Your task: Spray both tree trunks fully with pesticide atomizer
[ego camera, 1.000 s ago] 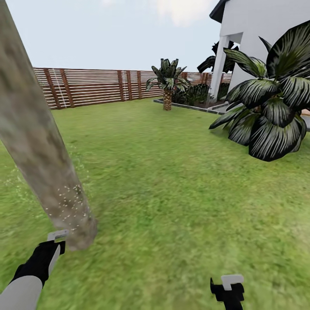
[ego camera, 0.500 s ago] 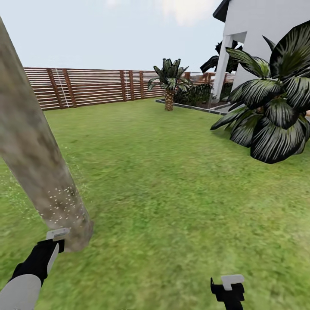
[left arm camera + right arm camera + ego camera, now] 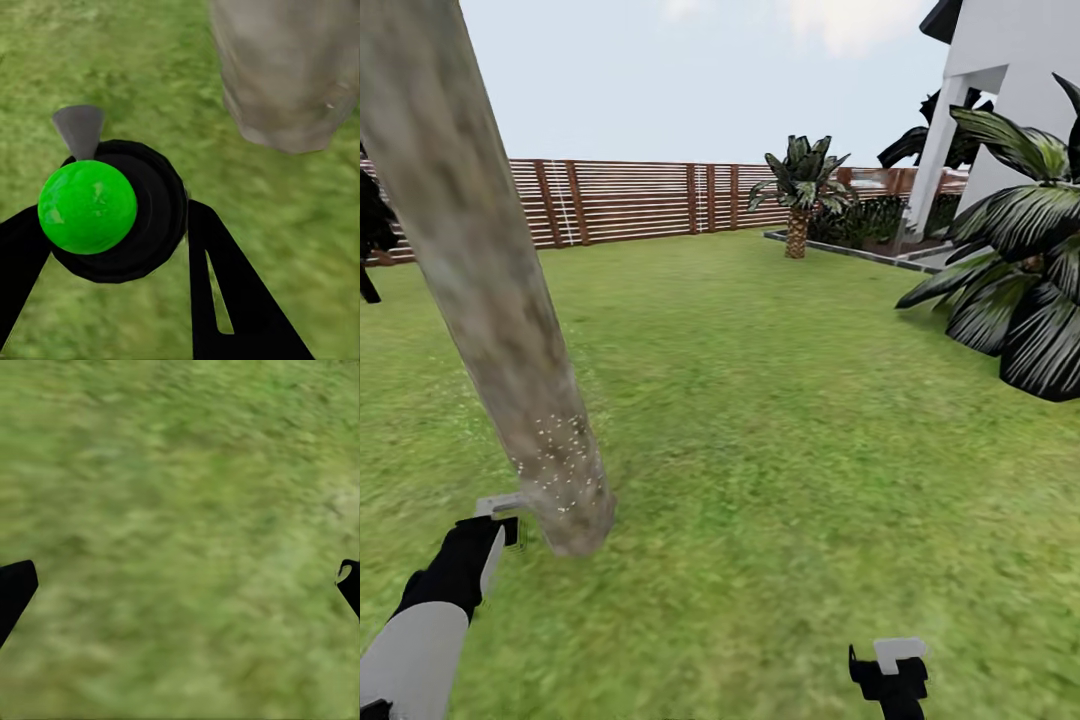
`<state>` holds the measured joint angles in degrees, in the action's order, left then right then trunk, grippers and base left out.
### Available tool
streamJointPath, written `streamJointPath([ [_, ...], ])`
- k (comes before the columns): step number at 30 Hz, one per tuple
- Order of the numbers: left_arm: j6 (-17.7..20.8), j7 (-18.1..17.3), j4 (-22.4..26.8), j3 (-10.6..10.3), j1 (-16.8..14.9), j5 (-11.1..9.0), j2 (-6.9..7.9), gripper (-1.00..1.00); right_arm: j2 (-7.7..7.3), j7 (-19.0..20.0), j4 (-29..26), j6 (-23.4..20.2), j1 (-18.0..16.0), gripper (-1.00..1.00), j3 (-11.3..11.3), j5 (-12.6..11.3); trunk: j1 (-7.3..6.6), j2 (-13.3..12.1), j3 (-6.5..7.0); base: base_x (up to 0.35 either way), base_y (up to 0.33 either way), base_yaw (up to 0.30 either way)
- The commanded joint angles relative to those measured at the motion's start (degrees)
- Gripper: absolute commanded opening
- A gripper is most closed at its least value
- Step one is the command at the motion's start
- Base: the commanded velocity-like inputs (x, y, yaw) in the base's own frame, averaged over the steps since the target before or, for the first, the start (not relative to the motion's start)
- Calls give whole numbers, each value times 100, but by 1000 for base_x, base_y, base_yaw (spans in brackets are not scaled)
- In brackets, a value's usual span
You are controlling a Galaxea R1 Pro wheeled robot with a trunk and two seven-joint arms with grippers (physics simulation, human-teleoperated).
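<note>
One tree trunk (image 3: 480,270), thick and mottled beige-grey, leans across the left of the head view down to the grass floor (image 3: 780,450). White specks dot its lower part. My left gripper (image 3: 497,512) hovers just beside the trunk's base. In the left wrist view it (image 3: 112,217) is shut on the pesticide atomizer (image 3: 120,214), a round black body with a green ball and a grey nozzle, close to the trunk (image 3: 285,75). My right gripper (image 3: 895,665) hangs low at the right, open over bare grass (image 3: 180,585).
A brown slat fence (image 3: 640,200) closes the lawn at the back. A small palm (image 3: 800,190) stands by a paved border (image 3: 860,250). A large dark-leaved plant (image 3: 1020,290) and the white house (image 3: 1030,90) fill the right side. Dark foliage (image 3: 370,235) shows at the far left.
The camera has turned left, so the whole scene has shifted right. My left gripper with the atomizer has risen a little beside the trunk's base. The right gripper has stayed put.
</note>
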<state>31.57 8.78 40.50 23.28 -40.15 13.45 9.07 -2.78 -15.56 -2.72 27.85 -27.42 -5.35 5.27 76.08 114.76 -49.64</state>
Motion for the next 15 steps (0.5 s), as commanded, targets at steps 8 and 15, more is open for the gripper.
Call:
streamJointPath([
  [8,535,-258,639,-136,-319,-2,-218,-100,-3,0,0,1,0,100,-1,1,0,0,0,-1,0,151],
  [15,940,-262,648,-842,-436,-23,-306,-100,-3,0,0,1,0,100,7,1,0,0,0,0,0,1],
])
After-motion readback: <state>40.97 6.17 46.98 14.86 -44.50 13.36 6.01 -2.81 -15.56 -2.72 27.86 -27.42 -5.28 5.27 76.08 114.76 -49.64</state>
